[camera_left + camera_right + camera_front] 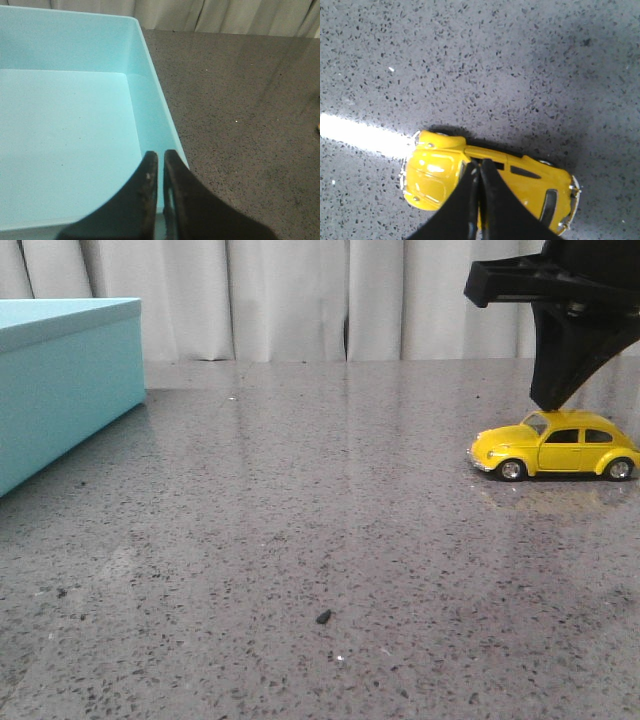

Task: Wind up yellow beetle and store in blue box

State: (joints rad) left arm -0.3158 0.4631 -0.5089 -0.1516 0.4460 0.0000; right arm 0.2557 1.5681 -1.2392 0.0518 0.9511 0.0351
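The yellow beetle (555, 447) stands on its wheels at the right of the grey table, nose to the left. My right gripper (550, 405) comes down from above with its fingers shut together. Its tip rests on the car's roof by the windscreen, not around the car. In the right wrist view the shut tip (479, 165) lies over the beetle (435, 180). The blue box (60, 390) stands at the far left, open. My left gripper (161, 154) is shut and empty, hovering over the box's near corner by its right wall (150, 105).
A small dark speck (323, 617) lies on the speckled grey table (320, 520) near the front middle. A pale curtain (300, 300) hangs behind the table's far edge.
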